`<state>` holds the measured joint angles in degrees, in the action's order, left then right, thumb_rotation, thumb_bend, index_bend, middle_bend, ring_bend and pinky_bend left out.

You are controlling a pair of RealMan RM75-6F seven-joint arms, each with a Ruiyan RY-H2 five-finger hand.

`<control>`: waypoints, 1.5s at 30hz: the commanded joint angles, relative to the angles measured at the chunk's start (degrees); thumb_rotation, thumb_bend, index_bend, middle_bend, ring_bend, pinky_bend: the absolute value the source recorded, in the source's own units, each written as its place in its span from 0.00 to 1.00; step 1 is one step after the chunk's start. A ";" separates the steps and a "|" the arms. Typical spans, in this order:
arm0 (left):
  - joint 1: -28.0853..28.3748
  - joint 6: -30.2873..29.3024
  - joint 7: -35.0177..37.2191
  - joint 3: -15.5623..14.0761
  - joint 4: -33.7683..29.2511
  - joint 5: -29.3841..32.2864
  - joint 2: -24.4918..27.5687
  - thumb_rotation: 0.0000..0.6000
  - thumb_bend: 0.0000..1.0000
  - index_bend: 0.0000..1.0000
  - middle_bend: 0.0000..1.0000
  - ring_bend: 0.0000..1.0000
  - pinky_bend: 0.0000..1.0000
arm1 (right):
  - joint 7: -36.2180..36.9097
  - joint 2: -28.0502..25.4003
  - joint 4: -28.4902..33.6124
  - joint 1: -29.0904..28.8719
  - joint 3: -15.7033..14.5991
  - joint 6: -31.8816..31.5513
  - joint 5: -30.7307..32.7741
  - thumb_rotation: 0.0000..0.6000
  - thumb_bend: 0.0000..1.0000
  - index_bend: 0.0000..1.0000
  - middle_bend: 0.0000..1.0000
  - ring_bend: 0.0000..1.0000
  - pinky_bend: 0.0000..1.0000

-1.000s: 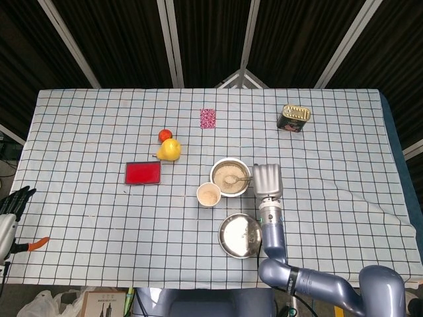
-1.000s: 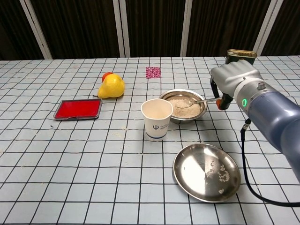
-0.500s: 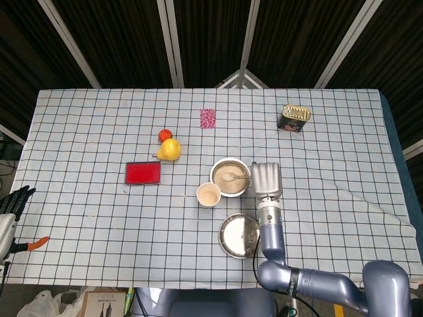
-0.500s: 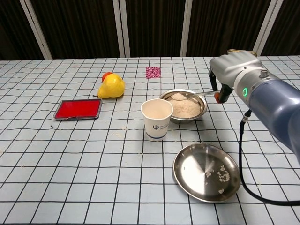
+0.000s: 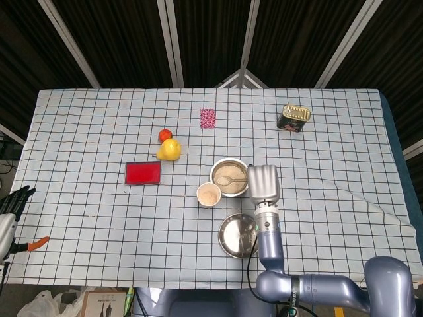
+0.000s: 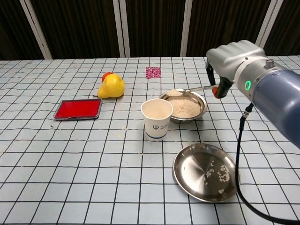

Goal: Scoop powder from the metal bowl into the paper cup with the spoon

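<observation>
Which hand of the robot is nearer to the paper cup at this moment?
The right hand. It holds the spoon over the metal bowl, just beside the paper cup. The left hand is far away at the table's left edge.

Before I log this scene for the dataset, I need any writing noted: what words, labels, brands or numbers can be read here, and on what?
White paper cup: a blue logo mark with a line of small print under it, too small to read.
Dark tin can: label blurred, unreadable.
Pink patterned square card: a pattern only, no legible text.
No words or numbers can be read anywhere.
</observation>
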<state>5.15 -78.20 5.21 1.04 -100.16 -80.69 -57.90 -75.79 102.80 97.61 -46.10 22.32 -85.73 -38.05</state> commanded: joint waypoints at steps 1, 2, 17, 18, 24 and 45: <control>-0.03 -0.07 0.16 -0.04 0.01 -0.15 0.05 1.00 0.00 0.00 0.00 0.00 0.00 | -1.01 -0.22 1.95 -0.34 -1.01 -1.98 -0.19 1.00 0.70 0.62 0.93 1.00 0.97; -0.04 -0.08 0.23 -0.07 0.02 -0.23 0.07 1.00 0.00 0.00 0.00 0.00 0.00 | -1.19 -0.18 2.47 -0.34 -1.36 -2.54 -0.25 1.00 0.70 0.62 0.93 1.00 0.97; -0.15 -0.37 0.67 -0.24 0.02 -0.78 0.07 1.00 0.00 0.00 0.00 0.00 0.00 | -0.76 2.25 2.70 0.12 -7.37 -6.02 -2.64 1.00 0.70 0.62 0.93 1.00 0.97; -0.14 -0.34 0.67 -0.24 0.00 -0.74 0.07 1.00 0.00 0.00 0.00 0.00 0.00 | -0.53 2.40 2.40 0.17 -7.76 -5.94 -2.98 1.00 0.70 0.62 0.93 1.00 0.97; -0.04 -0.10 0.61 -0.21 -0.11 -0.57 0.08 1.00 0.00 0.00 0.00 0.00 0.00 | 0.72 3.37 0.40 0.35 -9.23 -5.58 -4.96 1.00 0.70 0.62 0.93 1.00 0.97; -0.08 -0.21 1.41 -0.08 -0.30 -0.48 0.26 1.00 0.00 0.00 0.00 0.00 0.00 | 0.07 6.26 -7.38 -1.27 -11.85 -4.65 -13.66 1.00 0.70 0.62 0.93 1.00 0.97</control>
<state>5.07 -78.40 6.63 0.96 -100.46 -81.17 -57.65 -75.57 108.77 91.02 -47.20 11.08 -90.69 -50.91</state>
